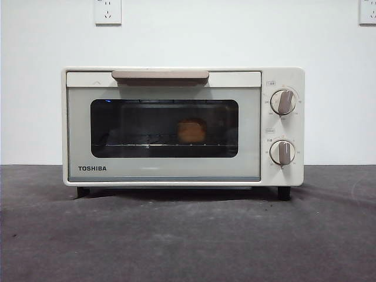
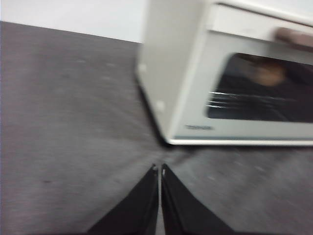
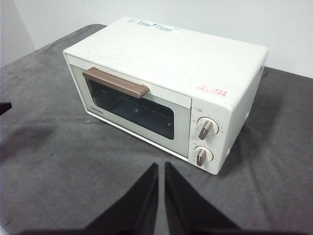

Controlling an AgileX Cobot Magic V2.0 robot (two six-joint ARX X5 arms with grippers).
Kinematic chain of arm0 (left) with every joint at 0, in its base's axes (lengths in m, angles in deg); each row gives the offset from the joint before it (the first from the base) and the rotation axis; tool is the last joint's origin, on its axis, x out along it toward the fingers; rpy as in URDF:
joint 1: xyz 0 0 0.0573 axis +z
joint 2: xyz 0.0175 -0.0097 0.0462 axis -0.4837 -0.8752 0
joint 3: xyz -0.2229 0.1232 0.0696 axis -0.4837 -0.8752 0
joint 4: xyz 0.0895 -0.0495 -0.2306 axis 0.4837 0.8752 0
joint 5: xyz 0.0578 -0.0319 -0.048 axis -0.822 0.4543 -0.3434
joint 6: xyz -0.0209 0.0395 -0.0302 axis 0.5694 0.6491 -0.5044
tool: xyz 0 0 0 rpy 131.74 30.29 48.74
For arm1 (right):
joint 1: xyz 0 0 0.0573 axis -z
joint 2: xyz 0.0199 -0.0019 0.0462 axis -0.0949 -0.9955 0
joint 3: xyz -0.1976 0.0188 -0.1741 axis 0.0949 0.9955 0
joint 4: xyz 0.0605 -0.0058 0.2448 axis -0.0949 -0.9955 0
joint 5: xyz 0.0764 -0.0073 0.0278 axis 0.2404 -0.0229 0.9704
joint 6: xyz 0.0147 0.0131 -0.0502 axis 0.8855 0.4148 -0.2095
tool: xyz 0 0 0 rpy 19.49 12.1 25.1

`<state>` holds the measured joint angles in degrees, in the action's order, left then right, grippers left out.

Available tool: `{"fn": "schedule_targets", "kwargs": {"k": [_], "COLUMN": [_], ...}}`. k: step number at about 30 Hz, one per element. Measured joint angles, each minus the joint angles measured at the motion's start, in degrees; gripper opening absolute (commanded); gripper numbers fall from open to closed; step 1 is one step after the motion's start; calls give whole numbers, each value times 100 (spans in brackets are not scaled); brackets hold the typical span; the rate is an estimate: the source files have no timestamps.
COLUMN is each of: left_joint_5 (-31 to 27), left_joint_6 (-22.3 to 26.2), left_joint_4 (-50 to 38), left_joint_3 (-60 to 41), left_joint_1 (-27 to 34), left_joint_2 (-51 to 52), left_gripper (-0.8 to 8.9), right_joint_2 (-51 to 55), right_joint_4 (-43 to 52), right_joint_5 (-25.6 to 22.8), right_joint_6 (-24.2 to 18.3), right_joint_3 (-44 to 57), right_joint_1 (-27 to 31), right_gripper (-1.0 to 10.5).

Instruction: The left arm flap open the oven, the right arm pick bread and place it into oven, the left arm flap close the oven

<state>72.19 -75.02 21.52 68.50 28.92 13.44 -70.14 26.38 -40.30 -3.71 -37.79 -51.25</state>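
Sitting upright behind the shut oven door, bread on rack.

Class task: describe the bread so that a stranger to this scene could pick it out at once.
Find the cream TOSHIBA toaster oven on the dark table. Behind its shut glass door, the bread sits on the wire rack, right of centre. It is the only golden-brown lump inside.

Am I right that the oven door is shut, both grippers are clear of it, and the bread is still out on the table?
Not quite: the bread sits inside the oven on the wire rack, seen through the window in the front view. The door is shut, and the left gripper and right gripper are clear of it.
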Motion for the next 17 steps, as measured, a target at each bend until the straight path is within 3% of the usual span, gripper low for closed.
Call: {"fn": "schedule_targets", "kwargs": {"k": [7,17], "left_joint_5": [-1025,-1069], "left_joint_6": [-24,363], "left_joint_4": [-155,-146], "left_joint_3": [-208,-208], "left_joint_1": [0,-136], "left_joint_2": [155,155], "left_gripper": [16,16], "right_joint_2": [-2,0], "right_joint_4": [0,0], "right_joint_5": [-2,0], "right_joint_6": [0,0], "right_joint_3": [0,0], "right_joint_1": [0,0], "right_gripper": [19,19]}}
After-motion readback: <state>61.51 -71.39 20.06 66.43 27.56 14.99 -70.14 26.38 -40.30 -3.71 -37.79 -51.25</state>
